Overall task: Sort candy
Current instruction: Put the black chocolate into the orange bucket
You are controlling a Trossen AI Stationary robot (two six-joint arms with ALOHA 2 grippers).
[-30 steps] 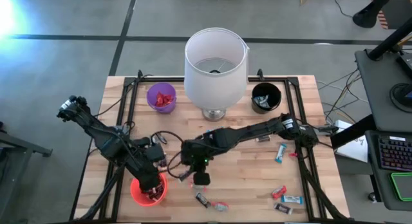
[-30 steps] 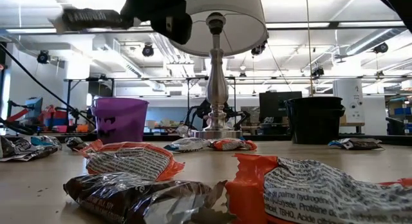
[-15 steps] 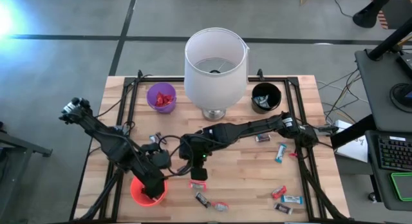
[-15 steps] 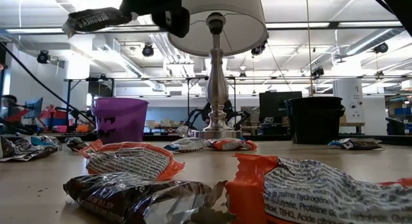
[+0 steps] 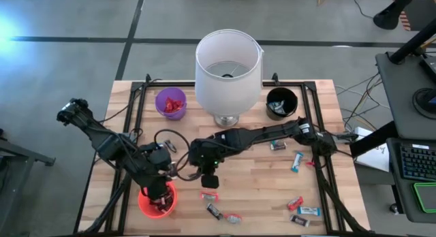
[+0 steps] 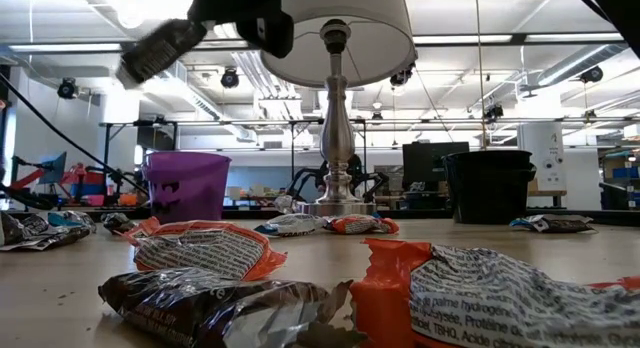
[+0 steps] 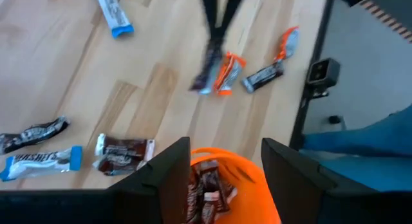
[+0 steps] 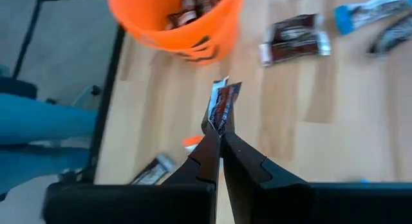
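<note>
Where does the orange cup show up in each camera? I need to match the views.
High view: orange cup at the table's near-left edge, under the left gripper.
Low view: not visible.
Left wrist view: bottom centre.
Right wrist view: top.
Shared landmark: the candy inside it.

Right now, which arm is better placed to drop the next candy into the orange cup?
Right. The right gripper is shut on a candy bar near the orange cup; the left gripper is open over it, holding nothing.
</note>
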